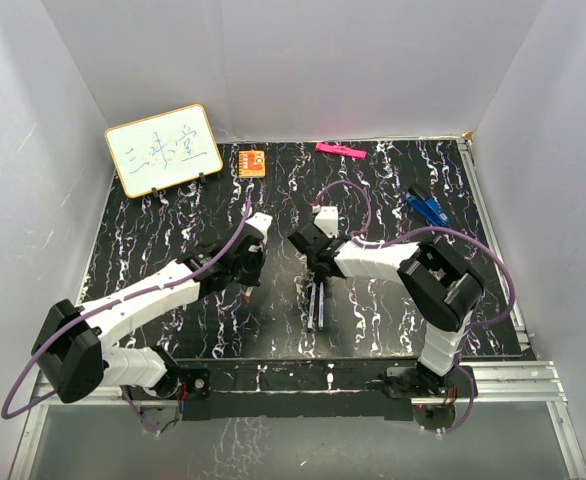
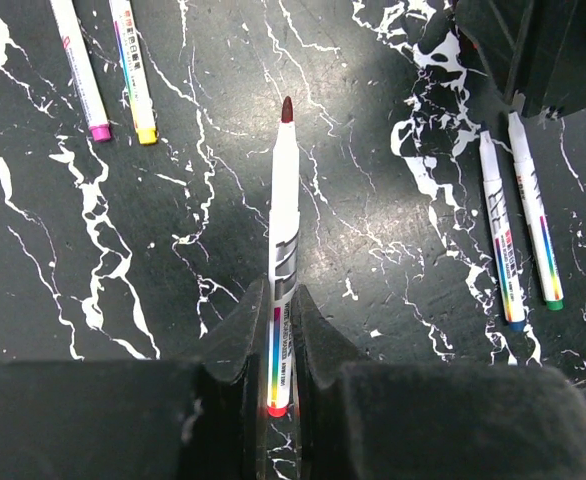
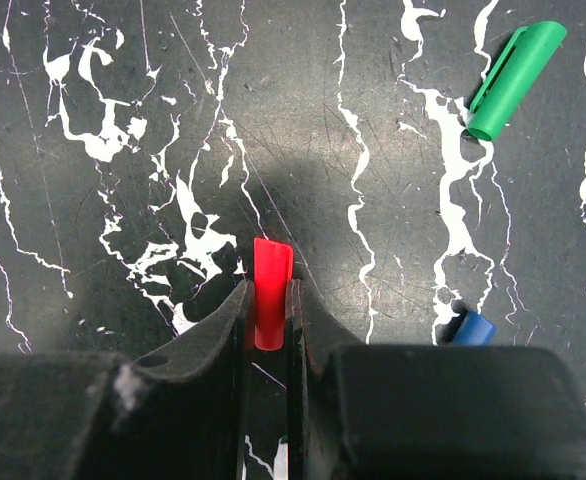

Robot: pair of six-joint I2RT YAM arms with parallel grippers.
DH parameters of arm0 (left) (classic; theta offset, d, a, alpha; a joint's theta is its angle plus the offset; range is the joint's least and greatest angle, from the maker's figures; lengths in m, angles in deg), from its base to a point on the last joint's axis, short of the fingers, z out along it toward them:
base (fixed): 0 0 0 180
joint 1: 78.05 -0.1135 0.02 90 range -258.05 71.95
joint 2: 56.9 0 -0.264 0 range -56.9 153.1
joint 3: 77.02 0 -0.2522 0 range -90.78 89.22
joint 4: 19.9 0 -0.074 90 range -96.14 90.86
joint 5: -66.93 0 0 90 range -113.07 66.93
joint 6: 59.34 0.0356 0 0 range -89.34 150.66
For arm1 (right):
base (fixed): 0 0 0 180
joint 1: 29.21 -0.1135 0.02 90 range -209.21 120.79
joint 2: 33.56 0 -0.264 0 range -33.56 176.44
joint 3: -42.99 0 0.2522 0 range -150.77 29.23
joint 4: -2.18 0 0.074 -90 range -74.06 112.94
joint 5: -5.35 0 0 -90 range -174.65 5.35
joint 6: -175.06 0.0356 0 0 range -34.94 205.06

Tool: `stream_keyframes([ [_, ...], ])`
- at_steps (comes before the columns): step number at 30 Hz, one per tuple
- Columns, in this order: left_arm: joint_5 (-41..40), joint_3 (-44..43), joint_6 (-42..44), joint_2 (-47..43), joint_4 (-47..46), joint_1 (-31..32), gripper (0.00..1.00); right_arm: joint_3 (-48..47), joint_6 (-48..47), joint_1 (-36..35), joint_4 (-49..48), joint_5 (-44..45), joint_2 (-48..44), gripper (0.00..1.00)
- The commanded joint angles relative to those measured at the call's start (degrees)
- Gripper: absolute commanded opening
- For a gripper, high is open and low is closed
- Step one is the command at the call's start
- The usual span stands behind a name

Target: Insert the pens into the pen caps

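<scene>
Pinching the rear of a thin white-barrelled, red-tipped pen (image 2: 284, 200), the left gripper (image 2: 278, 310) leaves its tip projecting over bare black marbled tabletop (image 2: 373, 120). The right gripper (image 3: 269, 300) clamps a short red plastic cap (image 3: 273, 262); a green cap (image 3: 513, 78) and a blue cap (image 3: 470, 327) lie off to its right.

place: robot lab test booth | cues: white enclosure walls (image 1: 293, 70), black marbled table (image 1: 153, 230), aluminium mounting rail (image 1: 513, 375)
</scene>
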Motion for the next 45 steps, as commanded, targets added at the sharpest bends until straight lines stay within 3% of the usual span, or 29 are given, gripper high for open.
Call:
stream_keyframes([
  [1,1.30,-0.20,-0.44,0.18,-1.57,-0.32,0.00,-1.07,-2.45,0.35,0.39,-0.88,-1.33,0.00],
  [8,4.30,-0.53,-0.01,1.32,-6.19,-0.32,0.00,0.24,-7.95,2.45,-8.12,1.00,-12.84,0.00],
  [13,10.53,1.49,0.20,1.47,-16.14,-0.36,0.00,6.38,-12.98,3.67,-19.70,1.38,-23.35,0.00],
  [16,15.59,1.87,-0.20,2.65,-21.90,-0.32,0.00,11.95,-16.05,3.94,-28.67,-0.81,-30.24,0.00],
  [25,28.16,4.97,-8.11,4.59,-41.29,0.06,0.00,36.04,-17.98,4.14,-67.57,-11.84,-46.47,0.00],
  [36,29.68,1.93,-8.44,9.83,-44.95,4.27,0.00,43.95,-13.29,4.13,-81.35,-14.79,-46.87,0.00],
  [45,28.35,3.98,-9.14,6.95,-48.65,5.02,0.00,45.32,-12.15,4.14,-81.98,-12.54,-47.43,0.00],
])
